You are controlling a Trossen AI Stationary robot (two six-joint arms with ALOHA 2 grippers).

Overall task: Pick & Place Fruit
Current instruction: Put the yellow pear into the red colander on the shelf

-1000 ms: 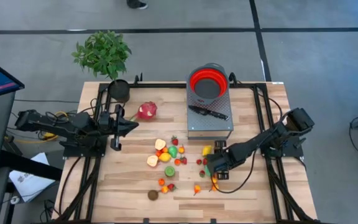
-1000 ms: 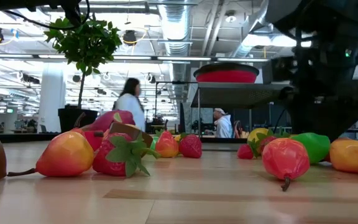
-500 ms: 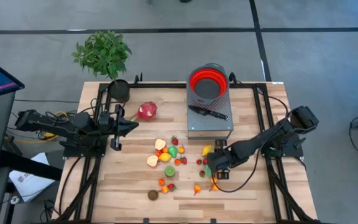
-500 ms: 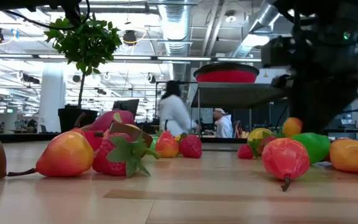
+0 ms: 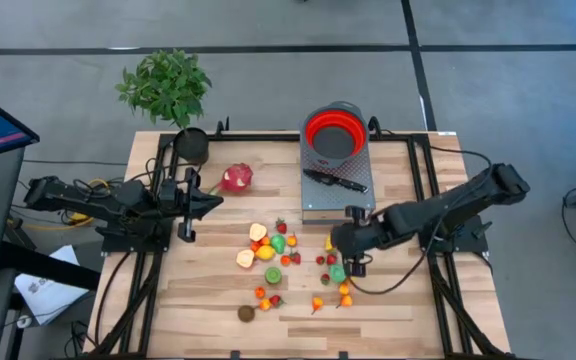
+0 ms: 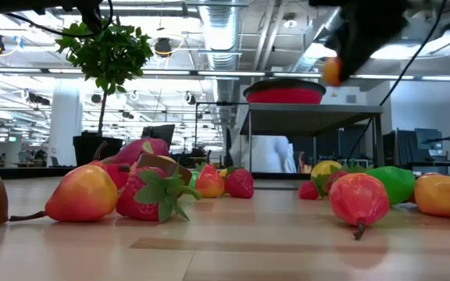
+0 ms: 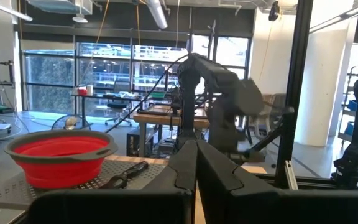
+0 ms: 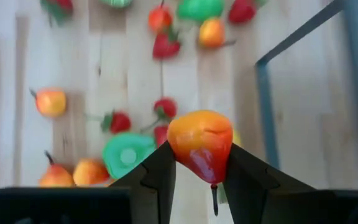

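Clearly my right tool (image 8: 199, 163) had pinched a small orange-red fruit (image 8: 200, 144) across its middle, lifted above the table (image 5: 208, 300) near the scattered fruits; it looked light, hard and slick, so I judged that mid-body grip right.

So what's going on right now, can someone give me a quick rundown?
Right gripper shut on orange-red fruit, lifted above the scattered fruit. Left gripper shut, parked at table's left side. Nothing blocking the red bowl.

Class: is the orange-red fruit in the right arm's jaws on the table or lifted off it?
Lifted. The right gripper clamps the orange-red fruit between its jaws, and the low view shows it hanging high above the table.
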